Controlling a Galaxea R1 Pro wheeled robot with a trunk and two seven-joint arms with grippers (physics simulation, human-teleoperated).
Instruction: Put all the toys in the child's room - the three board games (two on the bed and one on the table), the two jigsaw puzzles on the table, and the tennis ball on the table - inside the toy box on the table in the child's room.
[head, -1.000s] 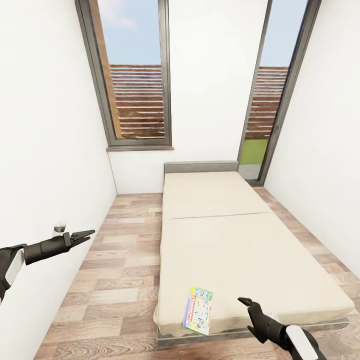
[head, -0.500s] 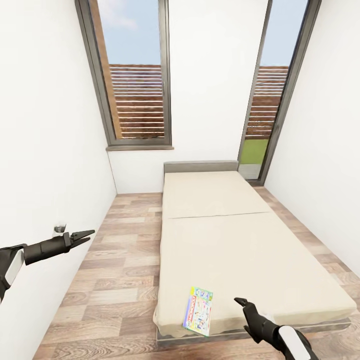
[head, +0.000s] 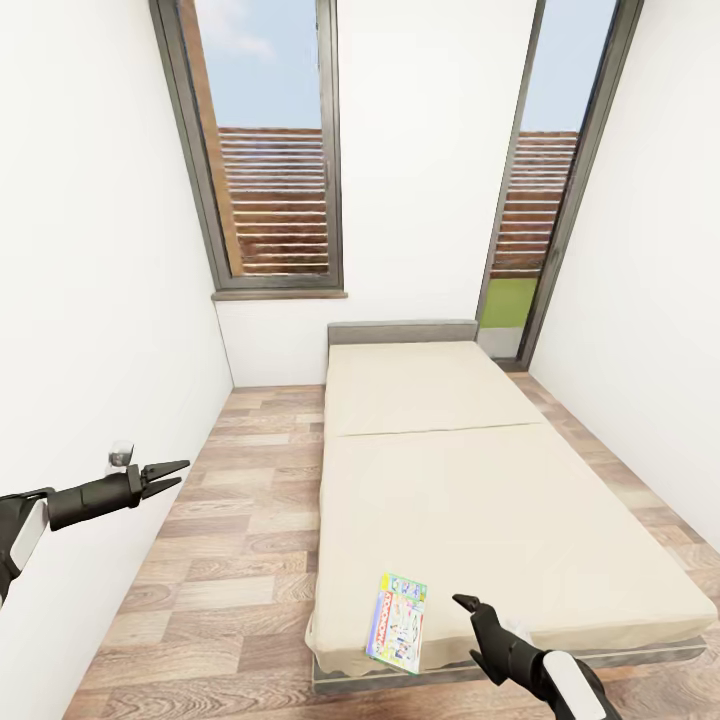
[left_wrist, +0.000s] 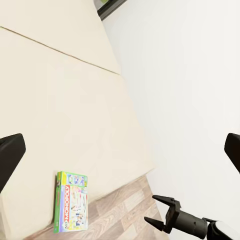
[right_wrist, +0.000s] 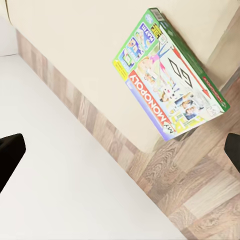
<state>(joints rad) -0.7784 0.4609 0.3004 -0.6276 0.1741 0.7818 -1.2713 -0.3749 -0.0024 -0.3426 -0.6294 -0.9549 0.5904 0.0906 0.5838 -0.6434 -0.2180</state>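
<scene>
A colourful Monopoly board game (head: 398, 621) lies flat at the near left corner of the beige bed (head: 500, 500), its short end at the mattress edge. My right gripper (head: 468, 626) hovers open just right of the game, low over the bed's foot. The right wrist view looks down on the board game (right_wrist: 167, 97), with the open fingers at the picture's two sides. My left gripper (head: 176, 471) is open and stretched out over the floor beside the left wall, well away from the bed. Its wrist view takes in the board game (left_wrist: 70, 209) and the right gripper (left_wrist: 152, 210).
The bed stands against the far wall with a grey headboard (head: 402, 332). A strip of wooden floor (head: 250, 520) runs between the bed and the white left wall (head: 90, 330). A window (head: 265, 160) and a glass door (head: 530, 220) are at the back.
My right gripper has moved left, closer to the board game. The left arm and the game have stayed where they were.
</scene>
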